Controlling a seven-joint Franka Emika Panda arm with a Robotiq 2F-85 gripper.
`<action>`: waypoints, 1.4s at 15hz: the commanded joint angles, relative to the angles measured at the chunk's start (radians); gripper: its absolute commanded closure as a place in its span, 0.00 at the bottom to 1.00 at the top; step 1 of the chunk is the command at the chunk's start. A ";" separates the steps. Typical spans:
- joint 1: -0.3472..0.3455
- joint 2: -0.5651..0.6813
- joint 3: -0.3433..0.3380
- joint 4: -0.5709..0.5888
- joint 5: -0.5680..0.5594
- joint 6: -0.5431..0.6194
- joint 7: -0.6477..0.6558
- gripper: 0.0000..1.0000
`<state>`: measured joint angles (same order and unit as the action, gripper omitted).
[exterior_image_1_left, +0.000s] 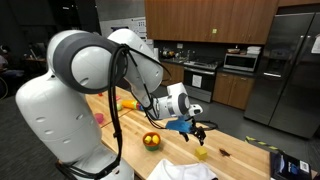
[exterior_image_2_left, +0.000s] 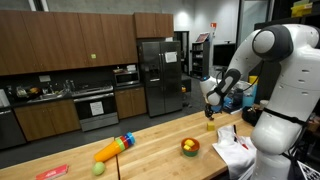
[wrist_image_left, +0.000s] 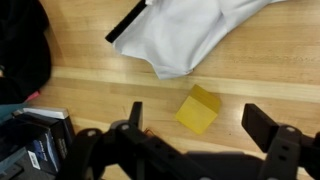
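From where I stand the arm (exterior_image_1_left: 85, 60) is stretched out over the wooden table (exterior_image_2_left: 160, 135), and its claw (exterior_image_1_left: 200, 128) hangs above a small yellow block (exterior_image_1_left: 202, 153). The block lies on the bare wood towards one end of the table, on its own, with nothing on top of it.

In the wrist view the claw (wrist_image_left: 195, 112) is spread wide and empty, one finger on each side of the yellow block (wrist_image_left: 198, 110). Neither finger seems to touch it, since wood shows between them. In an exterior view there is a plain gap between the claw (exterior_image_2_left: 210, 106) and the block (exterior_image_2_left: 209, 124), so the claw is over it rather than down around it.

My reading is that the lining-up is about done and little else. The grip has not been made and the block has not left the table. Coming down, closing and lifting are all yet to do.

A crumpled white cloth (wrist_image_left: 200, 30) lies just beside the block, close but apart from it. A black bag (wrist_image_left: 20, 50) sits at the edge of the wrist view. A bowl of fruit (exterior_image_1_left: 151, 140) stands further along the table, well clear of the claw
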<state>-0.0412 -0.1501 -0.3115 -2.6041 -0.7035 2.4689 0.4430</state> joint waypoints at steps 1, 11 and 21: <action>-0.067 0.006 0.084 0.000 0.042 -0.010 0.005 0.00; -0.269 -0.098 0.089 -0.069 0.158 -0.019 0.295 0.00; -0.291 -0.071 0.112 -0.055 0.153 -0.012 0.284 0.00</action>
<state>-0.3100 -0.2205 -0.2221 -2.6595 -0.5585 2.4573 0.7332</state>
